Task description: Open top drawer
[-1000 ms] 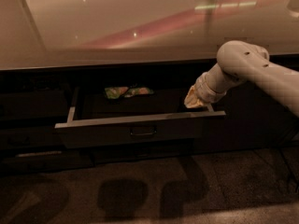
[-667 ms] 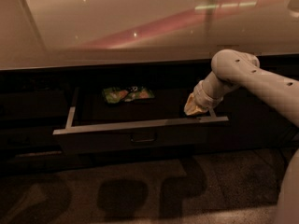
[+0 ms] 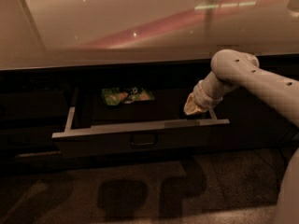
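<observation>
The top drawer (image 3: 140,128) stands pulled out from under the counter, its lighter rim running left to right and its small dark loop handle (image 3: 142,140) centred on the dark front. A green packet (image 3: 126,96) lies at the back of the tray. My gripper (image 3: 194,107) reaches down from the right over the drawer's right end, just behind the front rim. My pale arm (image 3: 247,80) comes in from the right edge.
A glossy light counter top (image 3: 140,27) overhangs the drawer. Dark cabinet fronts (image 3: 32,120) sit left of the drawer and another (image 3: 261,120) to its right. A speckled floor (image 3: 140,190) with my shadow lies in front.
The drawer has slid a little further out and the green packet shows more. My arm and gripper have shifted slightly left and down at the drawer's right end.
</observation>
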{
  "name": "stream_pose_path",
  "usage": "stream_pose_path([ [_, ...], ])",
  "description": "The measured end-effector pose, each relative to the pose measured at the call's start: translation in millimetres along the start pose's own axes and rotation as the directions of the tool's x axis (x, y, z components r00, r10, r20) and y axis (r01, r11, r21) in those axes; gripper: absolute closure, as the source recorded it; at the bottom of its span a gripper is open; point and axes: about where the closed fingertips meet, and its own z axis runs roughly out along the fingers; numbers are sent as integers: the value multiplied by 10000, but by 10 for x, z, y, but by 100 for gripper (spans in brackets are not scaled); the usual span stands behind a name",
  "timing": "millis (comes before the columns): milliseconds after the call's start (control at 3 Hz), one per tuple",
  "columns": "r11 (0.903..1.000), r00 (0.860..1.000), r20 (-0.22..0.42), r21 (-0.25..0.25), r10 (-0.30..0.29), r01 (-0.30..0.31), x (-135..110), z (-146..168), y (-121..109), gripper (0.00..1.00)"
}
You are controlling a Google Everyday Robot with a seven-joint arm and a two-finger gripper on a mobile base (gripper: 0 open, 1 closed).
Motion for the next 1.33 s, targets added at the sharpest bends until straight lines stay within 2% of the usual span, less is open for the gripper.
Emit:
stream_pose_path([
  [333, 10000, 10000, -78, -28, -24, 24, 6, 1, 80, 58],
  [1000, 10000, 10000, -24, 67, 57, -57, 35, -22, 473, 11],
  [1333, 10000, 10000, -25, 66, 56, -56, 33, -28, 472, 0],
])
